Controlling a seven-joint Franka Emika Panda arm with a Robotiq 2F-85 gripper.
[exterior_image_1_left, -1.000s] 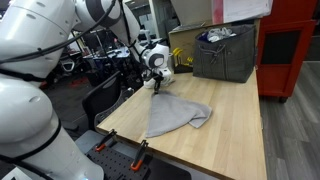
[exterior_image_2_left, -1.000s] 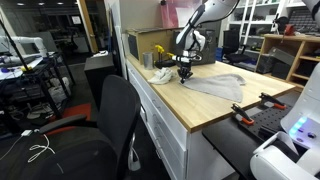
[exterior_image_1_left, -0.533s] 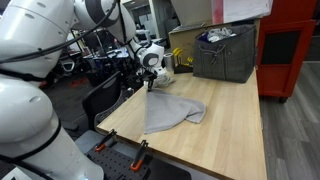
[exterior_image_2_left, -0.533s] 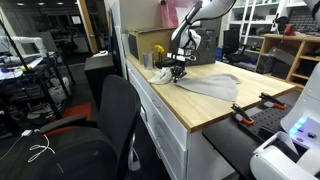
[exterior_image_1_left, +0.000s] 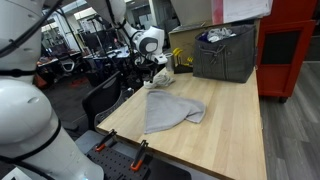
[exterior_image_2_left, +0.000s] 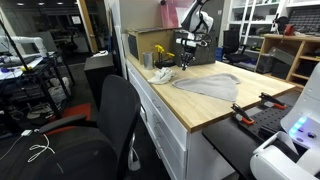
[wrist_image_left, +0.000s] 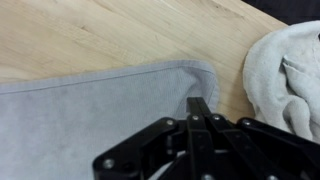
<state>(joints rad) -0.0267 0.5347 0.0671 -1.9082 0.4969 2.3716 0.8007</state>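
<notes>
Gripper (wrist_image_left: 200, 106), clenched empty over a corner of the grey cloth (wrist_image_left: 90, 115), could bunch it if lowered shut, or nudge the white towel (wrist_image_left: 285, 70) beside it.

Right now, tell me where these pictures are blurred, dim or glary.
Wrist view: the shut claw is dark and soft, too near the lens; the grey cloth and white towel are slightly soft, evenly lit. In an exterior view, the table is bright while the room behind is dim; in an exterior view, the black chair loses detail in shadow.
</notes>
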